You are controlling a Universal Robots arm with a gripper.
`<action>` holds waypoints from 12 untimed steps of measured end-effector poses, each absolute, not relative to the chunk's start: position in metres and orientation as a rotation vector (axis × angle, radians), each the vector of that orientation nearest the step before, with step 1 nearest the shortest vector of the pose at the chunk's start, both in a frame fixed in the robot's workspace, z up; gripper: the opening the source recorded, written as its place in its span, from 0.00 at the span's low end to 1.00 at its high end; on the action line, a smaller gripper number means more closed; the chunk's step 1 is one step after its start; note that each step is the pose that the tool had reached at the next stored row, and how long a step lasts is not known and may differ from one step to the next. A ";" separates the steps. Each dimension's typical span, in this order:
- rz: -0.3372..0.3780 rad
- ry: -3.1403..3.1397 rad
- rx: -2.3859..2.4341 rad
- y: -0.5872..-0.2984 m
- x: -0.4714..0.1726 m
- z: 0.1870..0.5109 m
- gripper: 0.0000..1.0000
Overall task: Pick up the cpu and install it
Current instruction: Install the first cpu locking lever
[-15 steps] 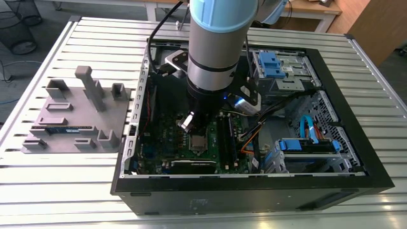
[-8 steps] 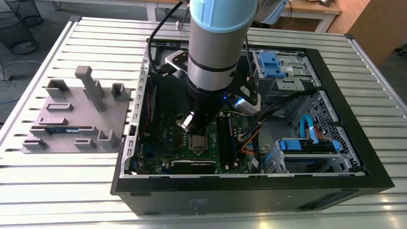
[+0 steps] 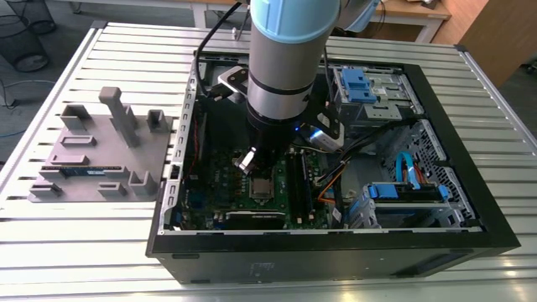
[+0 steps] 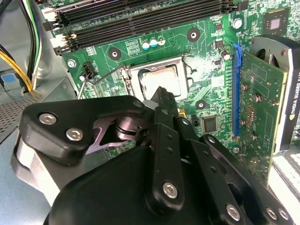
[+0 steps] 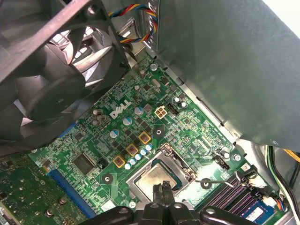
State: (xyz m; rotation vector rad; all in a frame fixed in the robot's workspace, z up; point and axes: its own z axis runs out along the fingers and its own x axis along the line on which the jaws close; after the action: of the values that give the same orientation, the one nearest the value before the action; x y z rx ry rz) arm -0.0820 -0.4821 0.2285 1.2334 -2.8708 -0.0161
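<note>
Hovering low over the motherboard (image 4: 154, 56), the hand (image 4: 161, 96) sits directly above the CPU socket (image 4: 159, 79); in both wrist views its two black fingers (image 5: 161, 194) come together at the tips with no visible gap, so I read the hand as clenched with nothing between the fingers.

The cpu (image 5: 159, 178) lies flat inside the socket, silvery top up, framed by the metal socket frame (image 5: 140, 176). The frame looks open around the chip and the thin retention lever (image 4: 101, 77) stands out to one side, not latched. Judgement: chip is seated, locking not yet done.

Doing this step well: confirm the chip sits level with even margins on all four sides; no downward force on the lid; keep fingertips clear of the frame hinge and the small capacitors (image 5: 136, 150) near the socket.

Outward: memory slots (image 4: 140, 16) run beside the socket, a graphics card (image 4: 260, 98) stands on the other side, a case fan (image 5: 51, 65) nearby. In the exterior view the arm (image 3: 290, 63) reaches into the open computer case (image 3: 336, 245) on the slatted worktop (image 3: 84, 245); a grey parts fixture (image 3: 100, 151) holding a memory stick (image 3: 84, 170) lies toward the exterior view's left.
</note>
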 end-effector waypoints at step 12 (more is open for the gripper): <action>-0.033 -2.875 1.235 -0.482 -0.082 0.249 0.11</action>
State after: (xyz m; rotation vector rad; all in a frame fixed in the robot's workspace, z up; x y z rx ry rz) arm -0.0821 -0.4821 0.2486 1.2354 -2.8750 -0.0332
